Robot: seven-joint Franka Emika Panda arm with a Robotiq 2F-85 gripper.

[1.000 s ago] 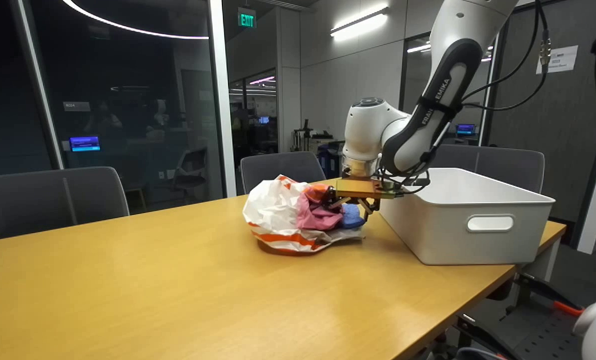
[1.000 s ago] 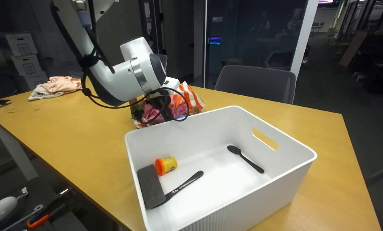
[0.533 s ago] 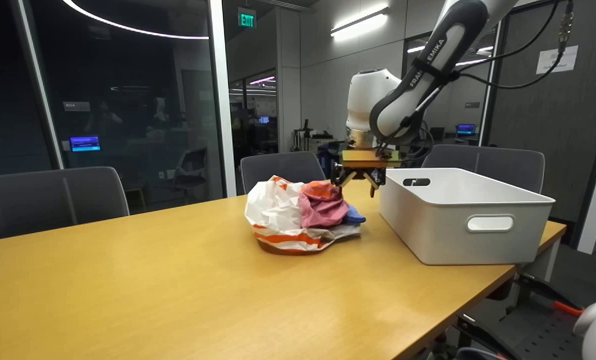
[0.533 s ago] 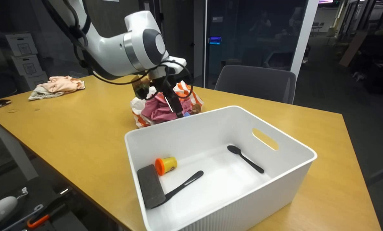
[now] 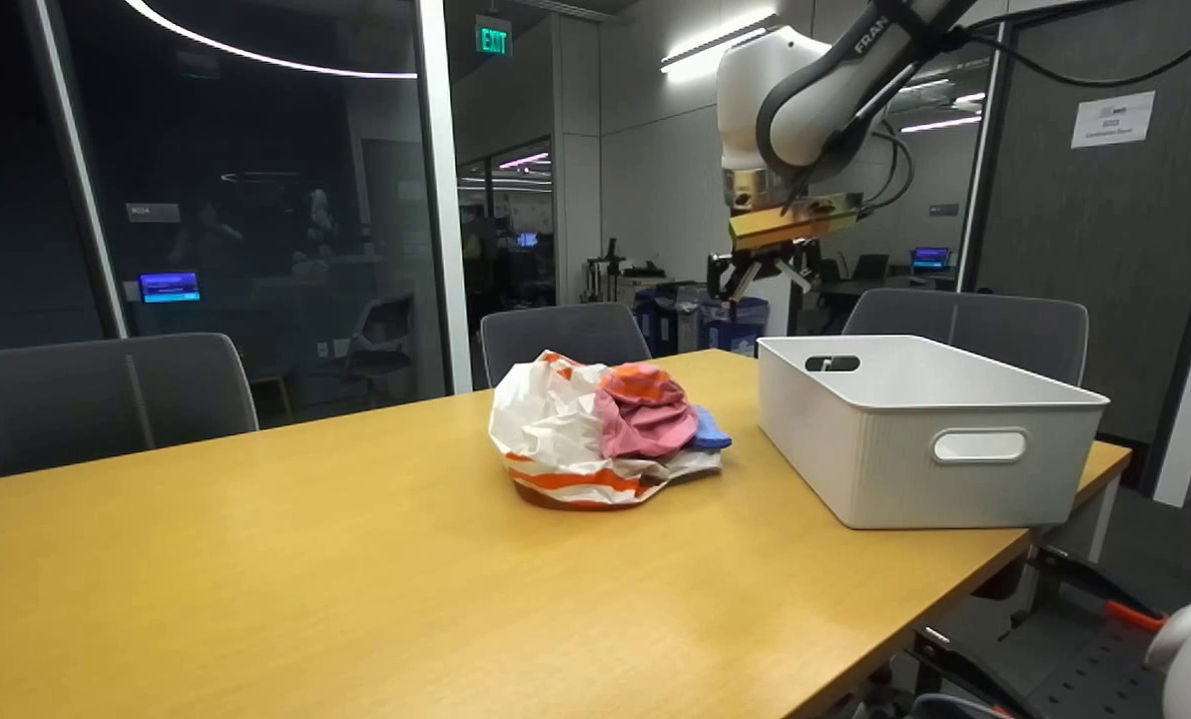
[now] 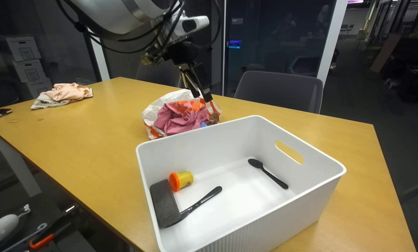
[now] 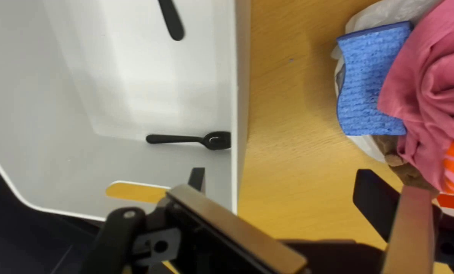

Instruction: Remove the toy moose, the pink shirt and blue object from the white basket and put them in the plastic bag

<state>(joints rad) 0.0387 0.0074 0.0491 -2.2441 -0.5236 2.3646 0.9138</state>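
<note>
Ok, so on the L of the wrist view is the white basket (image 7: 78, 76). Next comes my gripper (image 7: 279, 182), up high, its fingers wide apart w/ nothing b/w them. Up and to the R of that space lies the blue sponge (image 7: 371, 83), prob. the blue obj. in my job. Its long side runs up and down the view, but my fingers face each other side to side, so I think I could pinch it across its short way w/o a turn.

The basket is smooth w/ round corners, and a shiny black spoon (image 7: 214, 140) lies in it. Then there's the flat, yellow wood table (image 7: 284, 114). The sponge is a bumpy, flat block, a bit bent. It sits at the mouth of the plastic bag (image 5: 550, 419) and pokes out, so I guess it might slip off. The bag looks thin and crinkly, white w/ orange stripes in both exterior views. Just below the sponge in the wrist view, brown bits of the toy moose (image 7: 408, 172) peek out; they look fuzzy, but most of it is hidden. Far R is the pink shirt (image 7: 440, 91), soft and bunched, touching the sponge. W/ all 3 at the bag, I'd say the job's abt done.
</note>
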